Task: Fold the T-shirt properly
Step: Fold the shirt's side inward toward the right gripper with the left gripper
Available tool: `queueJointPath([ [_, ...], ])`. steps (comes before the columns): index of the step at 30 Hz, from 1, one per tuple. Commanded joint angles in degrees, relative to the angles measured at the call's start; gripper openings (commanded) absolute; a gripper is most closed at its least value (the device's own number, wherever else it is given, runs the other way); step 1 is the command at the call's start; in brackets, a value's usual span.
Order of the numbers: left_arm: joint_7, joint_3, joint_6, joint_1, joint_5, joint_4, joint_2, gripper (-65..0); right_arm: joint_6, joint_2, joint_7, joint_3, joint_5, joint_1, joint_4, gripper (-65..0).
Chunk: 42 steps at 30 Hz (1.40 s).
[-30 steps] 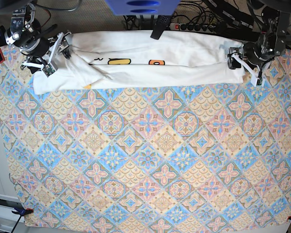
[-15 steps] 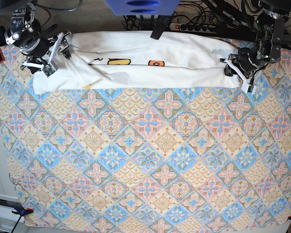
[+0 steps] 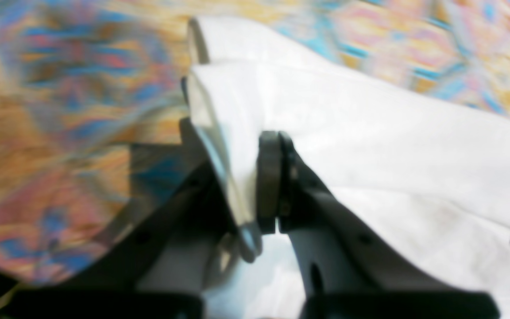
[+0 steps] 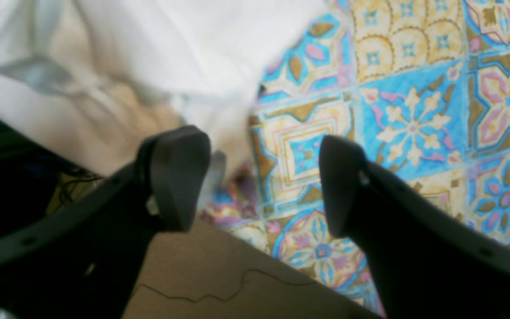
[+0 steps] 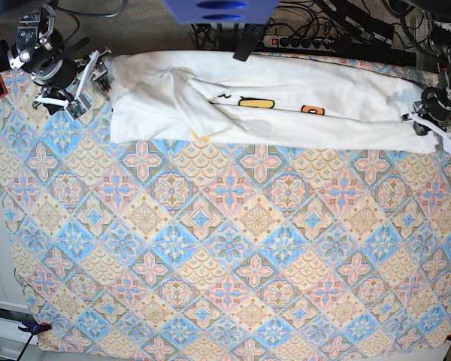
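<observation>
Patterned cloth [image 5: 225, 248] in blue, pink and yellow covers the whole table, and the T-shirt [image 5: 270, 113] lies as a long white band along its far edge. Behind it run a power strip [image 5: 301, 41] and dark cables, with a blue object [image 5: 219, 10] above. The base view shows the orange and yellow print; the left wrist view shows only an orange corner of it. The left gripper [image 3: 255, 186] has its jaws pressed together on a fold of the T-shirt. The right gripper [image 4: 259, 181] has its jaws wide apart, holding nothing, just beside the shirt's edge.
</observation>
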Motion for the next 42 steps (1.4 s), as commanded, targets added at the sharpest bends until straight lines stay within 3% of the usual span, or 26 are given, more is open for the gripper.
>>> queueJointPath([
  [1, -1.1, -1.1, -0.2, -0.7, -0.4, 1.1, -1.2, -65.0, -0.1, 0.7, 0.8, 0.3, 0.6, -0.2, 1.1, -24.2],
  [6, -0.8, -1.1, -0.6, 3.1, -0.5, 7.7, -0.6, -65.0, -0.1, 0.7, 0.8, 0.5, 0.6, 0.0, 1.1, -24.2],
  [10, -0.7, 2.1, -0.4, 7.6, -0.3, 18.8, 3.8, -65.0, -0.1, 0.7, 0.8, 0.7, 0.6, 0.5, 1.1, -24.2],
  [16, -0.6, 8.9, -0.1, 10.8, -0.3, 25.1, 7.8, -65.0, -0.1, 0.7, 0.8, 0.7, 0.6, 0.5, 1.1, -24.2],
  [32, -0.7, 21.7, 0.1, 4.9, -0.3, 23.7, 11.7, -65.0, -0.1, 0.7, 0.8, 0.7, 0.7, 1.3, 1.1, -24.2],
  [37, -0.7, 23.6, 3.8, 3.8, -0.2, 23.7, 13.5, -65.0, -0.1, 0.7, 0.8, 0.7, 0.7, 1.3, 1.1, -24.2],
  [42, -0.6, 27.7, 3.9, 2.7, -0.2, 22.3, 13.4, -65.0, -0.1, 0.7, 0.8, 0.7, 0.7, 1.3, 1.1, -24.2],
])
